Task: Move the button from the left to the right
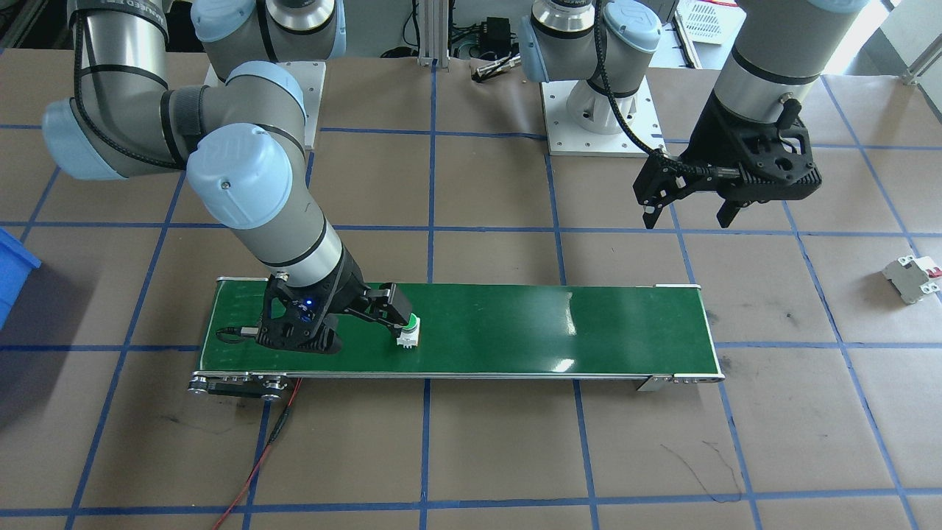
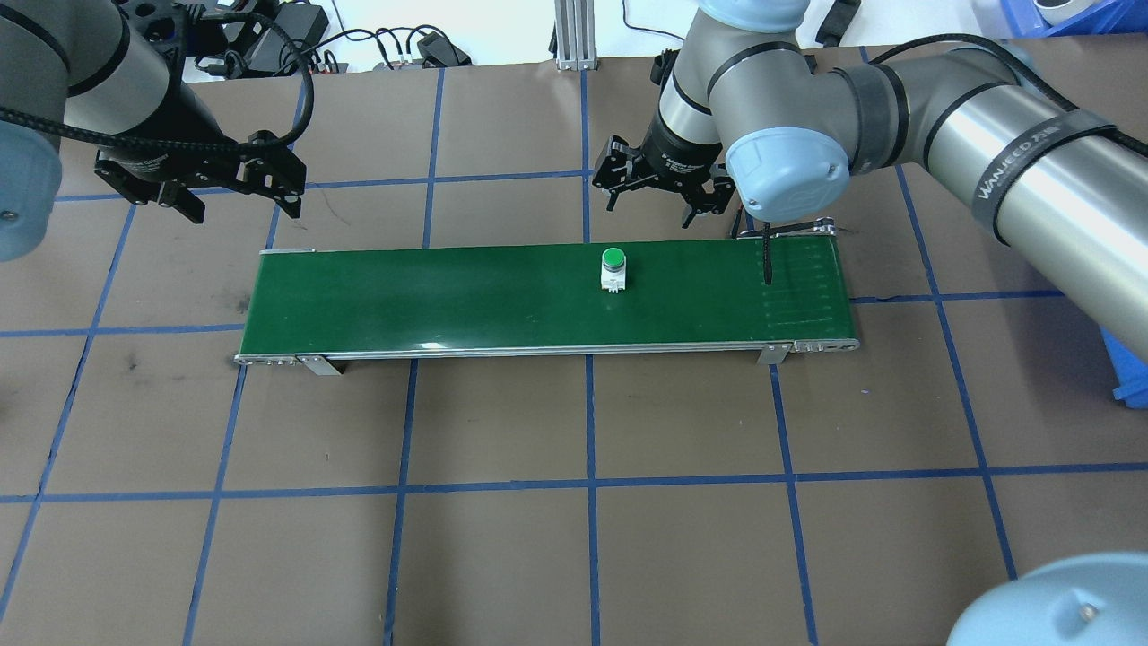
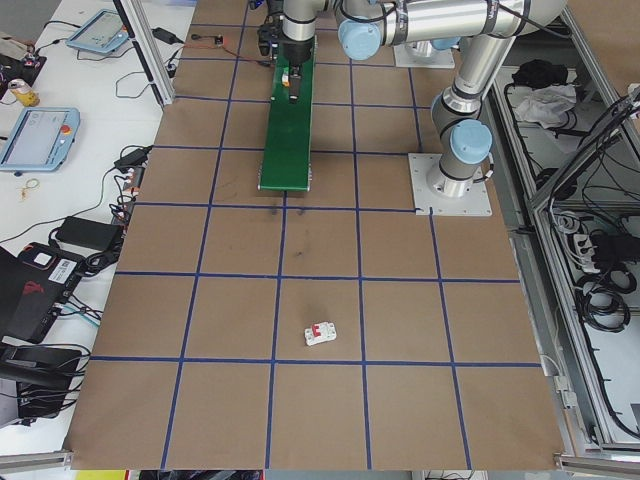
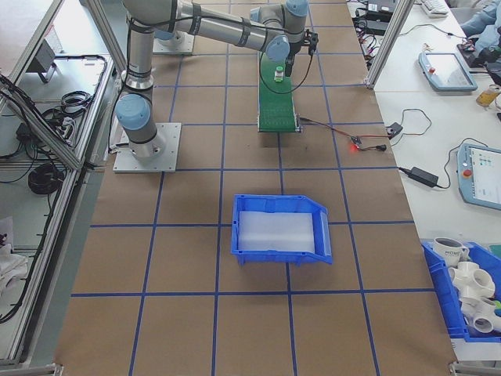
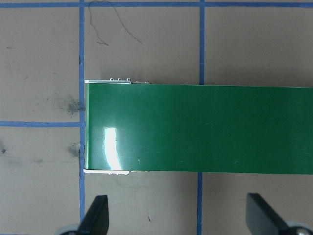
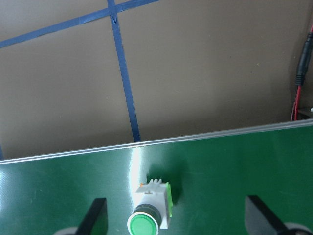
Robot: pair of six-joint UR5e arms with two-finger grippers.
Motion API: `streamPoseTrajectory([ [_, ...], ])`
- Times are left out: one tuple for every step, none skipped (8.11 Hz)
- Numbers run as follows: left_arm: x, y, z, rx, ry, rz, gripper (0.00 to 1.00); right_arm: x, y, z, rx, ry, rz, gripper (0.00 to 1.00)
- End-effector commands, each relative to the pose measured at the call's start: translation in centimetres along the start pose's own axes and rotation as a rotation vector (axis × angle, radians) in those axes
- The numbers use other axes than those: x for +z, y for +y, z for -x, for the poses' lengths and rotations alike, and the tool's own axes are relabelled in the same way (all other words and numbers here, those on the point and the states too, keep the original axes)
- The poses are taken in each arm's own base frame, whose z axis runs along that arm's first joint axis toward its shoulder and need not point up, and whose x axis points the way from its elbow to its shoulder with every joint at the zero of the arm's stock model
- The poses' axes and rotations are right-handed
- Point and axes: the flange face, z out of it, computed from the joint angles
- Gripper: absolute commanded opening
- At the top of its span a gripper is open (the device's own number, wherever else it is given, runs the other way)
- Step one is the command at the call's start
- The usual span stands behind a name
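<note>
Plainly, the right gripper [image 1: 385,313] is seen low over the green conveyor belt [image 2: 448,296] with its two fingers spread wide apart; in the right wrist view the two dark fingertips [image 6: 95,215] stand on either side of the button [image 6: 149,215], with clear belt showing between each tip and the part, so nothing is clamped. In the front-facing view one finger appears just beside the green cap, but whether it touches cannot be told. One button [image 2: 613,267] is counted: it stands upright on the belt, green cap up on its white body, somewhat toward the robot's right of the belt's middle. The left gripper [image 2: 202,184] is held above the brown paper-covered table [image 2: 574,538], just off the belt's left end, its fingers likewise apart and nothing held between them; in its wrist view only the belt's end [image 5: 146,127] and blue tape lines are framed between the tips. Two arms and two grippers are counted, and one conveyor belt. One light-grey block with red marks [image 1: 911,277] lies on the table well apart from the belt, beyond its left end. One blue bin [image 4: 279,229] is seen on the table beyond the belt's right end, well apart from it.
</note>
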Motion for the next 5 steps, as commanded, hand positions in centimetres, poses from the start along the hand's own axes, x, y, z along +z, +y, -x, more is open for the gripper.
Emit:
streamPoseTrajectory([
  [-0.8,0.6,-0.1,0.001,0.000,-0.004,1.00,2.4,0.5,1.7,-0.008,0.070,0.014,1.00],
  [-0.7,0.7,-0.1,0.001,0.000,-0.001,1.00,4.0,0.5,1.1,-0.047,0.106,0.030,1.00],
  [-0.9,0.7,-0.2,0.004,0.002,-0.005,1.00,5.2,0.2,-0.4,-0.153,0.227,0.029,1.00],
  [-0.7,0.7,-0.4,0.009,0.001,-0.002,1.00,6.3,0.8,-1.5,-0.170,0.282,0.048,0.99],
  [-0.4,0.6,-0.4,0.010,0.000,0.003,1.00,6.4,0.8,-1.5,-0.165,0.279,0.052,0.98],
])
